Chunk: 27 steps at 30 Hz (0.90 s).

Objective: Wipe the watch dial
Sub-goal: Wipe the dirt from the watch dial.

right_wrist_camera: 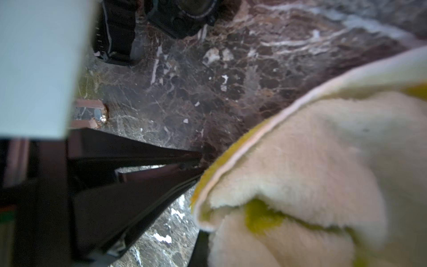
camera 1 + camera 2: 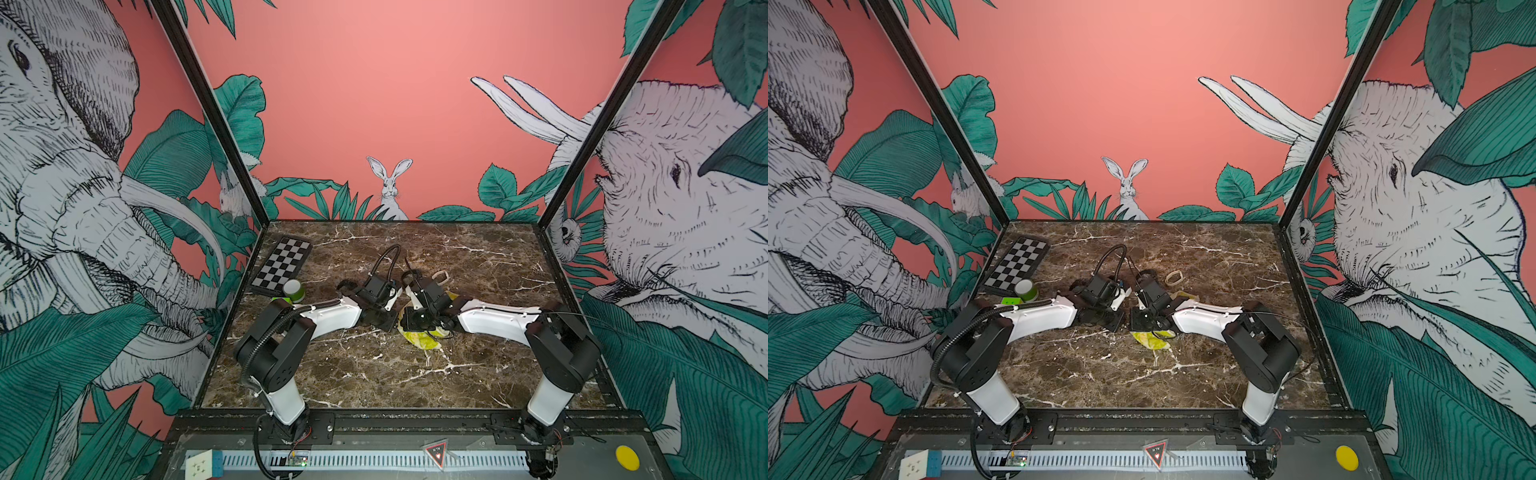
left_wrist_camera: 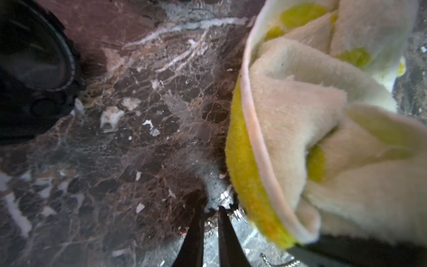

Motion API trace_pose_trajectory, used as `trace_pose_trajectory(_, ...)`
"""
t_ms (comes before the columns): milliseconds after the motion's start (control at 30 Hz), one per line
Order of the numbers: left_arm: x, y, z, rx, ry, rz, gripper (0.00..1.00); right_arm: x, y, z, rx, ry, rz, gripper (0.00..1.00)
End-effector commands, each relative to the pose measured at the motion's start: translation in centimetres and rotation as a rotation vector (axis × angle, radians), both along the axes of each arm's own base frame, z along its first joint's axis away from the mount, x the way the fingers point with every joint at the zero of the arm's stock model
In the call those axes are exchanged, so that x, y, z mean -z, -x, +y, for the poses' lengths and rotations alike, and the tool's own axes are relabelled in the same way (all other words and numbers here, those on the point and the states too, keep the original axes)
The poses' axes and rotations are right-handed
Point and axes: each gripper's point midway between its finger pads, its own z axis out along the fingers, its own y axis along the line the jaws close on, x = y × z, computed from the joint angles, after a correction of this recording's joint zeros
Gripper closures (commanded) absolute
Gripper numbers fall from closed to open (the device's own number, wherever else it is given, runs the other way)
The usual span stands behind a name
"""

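The left arm [image 2: 332,318] from 7 o'clock and the right arm [image 2: 494,320] from 5 stretch low to the table's [image 2: 374,374] centre. The right claw [image 2: 415,322] clenches a yellow-patched cloth [image 1: 312,161]. The left claw [image 3: 211,208] is nearly closed, its grip unclear. The black watch [image 3: 34,69] lies nearby, clear of the cloth.

Dark brown marble patterning, veined in white, covers the bench [image 2: 374,374], which carries a cream cloth [image 2: 419,338] blotched yellow-green and hemmed in pale pink, a black watch [image 3: 34,57], a black-and-white checkerboard [image 2: 282,266], a green-and-white roll [image 2: 294,290], a lime-green block [image 2: 1008,301] and a tan loop [image 2: 441,277]. The left arm [image 2: 332,316] and right arm [image 2: 494,318] wear white shells over black joints. The coral-pink walls [image 2: 374,104] bear teal leaves and black-and-white line drawings of elephants [image 2: 62,208] and a rabbit [image 2: 390,187], with a yellow button [image 2: 627,457] and a red-bordered triangle [image 2: 436,454] up front.
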Motion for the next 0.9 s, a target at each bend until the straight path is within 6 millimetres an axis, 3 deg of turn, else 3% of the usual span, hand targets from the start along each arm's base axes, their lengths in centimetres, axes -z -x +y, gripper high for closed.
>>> trace_pose_trajectory(0,0.2,0.2,-0.1,0.003,0.003,-0.001,0.85,0.6,-0.4,0.7,0.003,-0.032,0.009,1.0)
trace_pose_trajectory(167,1.1,0.7,0.5,-0.01,-0.011,0.017,0.85,2.7,-0.3,-0.6,0.037,0.038,0.031,1.0)
trace_pose_trajectory(367,2.0,1.4,1.0,-0.028,-0.028,0.039,0.86,3.9,0.0,-2.0,0.065,0.089,0.047,1.0)
trace_pose_trajectory(633,2.7,2.0,1.6,-0.054,-0.039,0.049,0.86,4.1,0.2,-3.1,0.081,0.133,0.048,1.0)
trace_pose_trajectory(867,3.3,3.3,1.6,-0.033,-0.07,0.052,0.88,2.9,0.0,-4.3,0.103,0.175,0.017,1.0)
